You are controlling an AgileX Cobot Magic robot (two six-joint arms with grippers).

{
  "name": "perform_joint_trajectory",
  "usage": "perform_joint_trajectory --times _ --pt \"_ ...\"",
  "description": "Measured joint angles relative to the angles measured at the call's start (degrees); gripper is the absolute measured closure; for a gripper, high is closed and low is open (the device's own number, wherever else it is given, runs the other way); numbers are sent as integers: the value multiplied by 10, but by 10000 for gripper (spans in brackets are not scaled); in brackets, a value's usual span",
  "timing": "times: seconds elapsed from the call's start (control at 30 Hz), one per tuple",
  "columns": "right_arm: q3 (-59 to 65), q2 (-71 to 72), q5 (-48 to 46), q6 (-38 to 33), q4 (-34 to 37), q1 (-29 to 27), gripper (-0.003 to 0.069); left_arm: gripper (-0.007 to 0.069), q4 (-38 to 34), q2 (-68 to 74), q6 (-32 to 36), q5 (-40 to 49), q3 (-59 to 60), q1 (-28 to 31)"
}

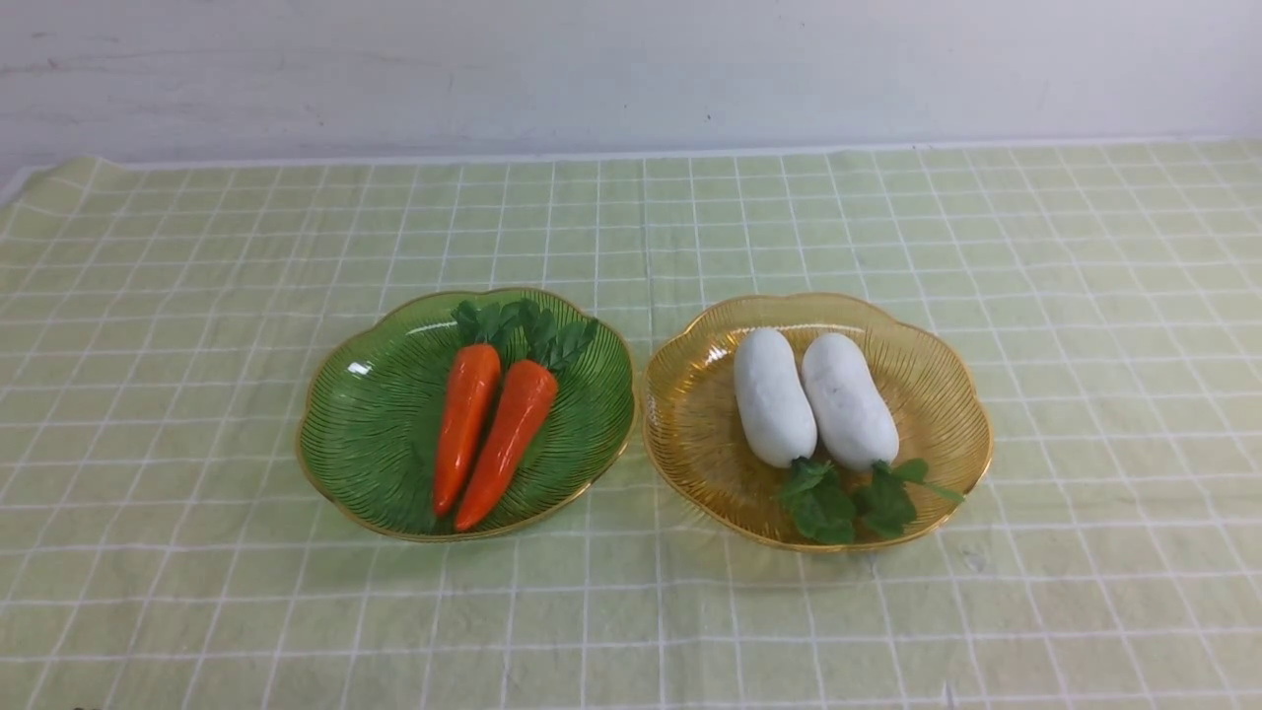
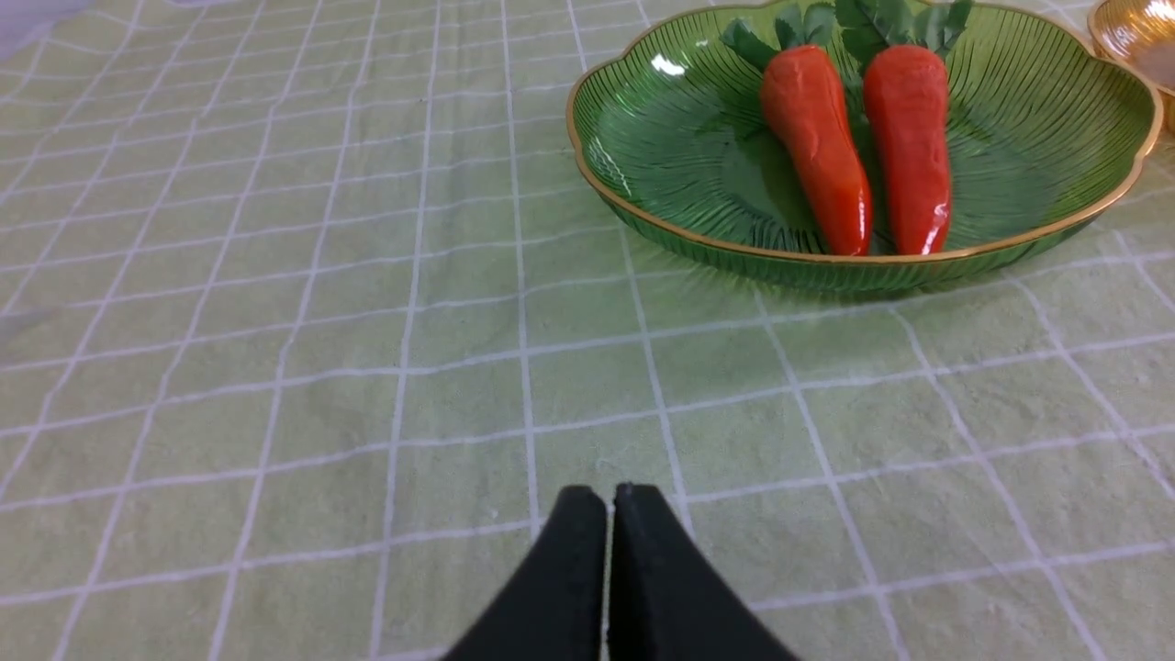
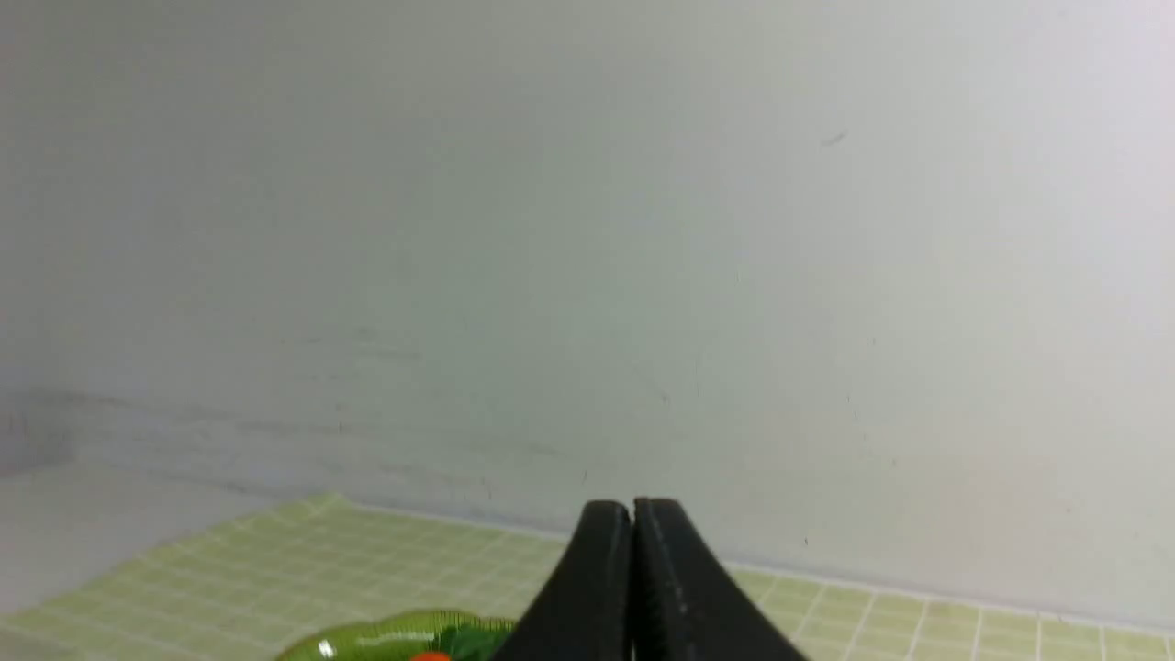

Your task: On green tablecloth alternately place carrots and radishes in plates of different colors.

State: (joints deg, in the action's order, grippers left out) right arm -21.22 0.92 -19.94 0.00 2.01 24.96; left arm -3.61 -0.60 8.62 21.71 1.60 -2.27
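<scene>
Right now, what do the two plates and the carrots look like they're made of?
Green plate and amber plate: likely translucent plastic, ribbed, gold-edged; cloth grid shows through. Carrots: probably glossy moulded plastic, with sharp highlights in the left wrist view.

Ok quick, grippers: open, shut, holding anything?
Left gripper: shut, holding nothing, above the cloth.
Right gripper: shut, holding nothing, raised and facing the wall.

amber plate (image 2: 1134,41) lying cut off at the left wrist view's edge, green plate (image 3: 404,638) showing only a rim sliver beside the right gripper (image 3: 632,509), one carrot (image 3: 430,655) barely peeking in, radishes staying unseen in both wrist views
</scene>
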Motion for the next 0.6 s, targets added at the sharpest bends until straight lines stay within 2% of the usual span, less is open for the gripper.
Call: perform_joint_trajectory --times 0.1,0.13,0.2,0.23,0.27,0.4,0.6 --pt "11 0 -19 0 -13 -15 673 632 0 0 0 0 0 0" --pt "31 0 -21 0 -25 -56 673 632 0 0 0 1 0 0" --pt "43 0 -22 0 -30 -79 673 632 0 0 0 1 0 0" --pt "78 0 -24 0 -34 -140 673 632 0 0 0 1 0 0" --pt "106 0 -26 0 -35 -170 673 632 0 0 0 1 0 0" --pt "202 0 -31 0 -36 -254 673 632 0 0 0 1 0 0" --pt "223 -1 -31 0 -36 -278 673 632 -1 0 0 2 0 0"
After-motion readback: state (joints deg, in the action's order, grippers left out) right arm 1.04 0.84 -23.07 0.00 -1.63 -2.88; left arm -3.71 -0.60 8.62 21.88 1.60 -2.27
